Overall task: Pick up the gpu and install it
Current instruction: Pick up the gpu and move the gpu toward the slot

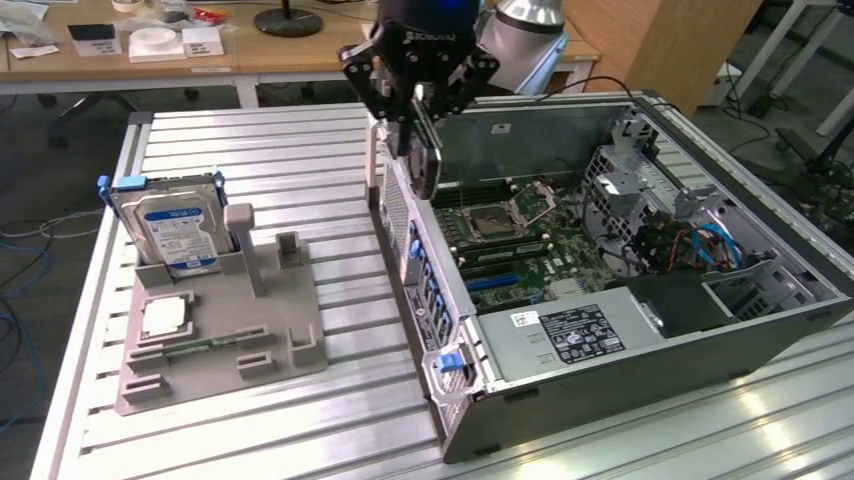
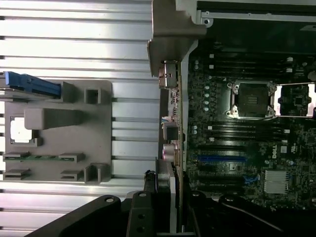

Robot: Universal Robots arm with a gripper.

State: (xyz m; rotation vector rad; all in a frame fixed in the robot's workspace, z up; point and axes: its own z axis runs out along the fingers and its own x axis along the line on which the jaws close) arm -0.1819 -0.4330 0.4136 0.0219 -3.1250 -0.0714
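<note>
My gripper [image 1: 418, 105] is shut on the gpu [image 1: 424, 160], a thin dark card seen edge-on that hangs down from the fingers. It hovers above the rear wall of the open computer case [image 1: 747, 330], at the edge nearest the grey holder. In the wrist view the gpu [image 2: 174, 197] runs as a slim strip between the black fingers [image 2: 140, 215], over the case's port side. The motherboard [image 2: 237, 148] lies beside it, with a blue slot [image 2: 222, 159] and the bare processor socket [image 2: 249, 98]. The blue slot [image 1: 501, 285] also shows inside the case.
A grey holder [image 1: 214, 330] on the slatted metal table [image 1: 267, 150] carries a silver hard drive [image 1: 171, 228], a processor chip [image 1: 163, 315] and a green memory stick [image 1: 200, 346]. Inside the case are a power supply [image 1: 574, 335] and cables [image 1: 694, 245]. Desks stand behind.
</note>
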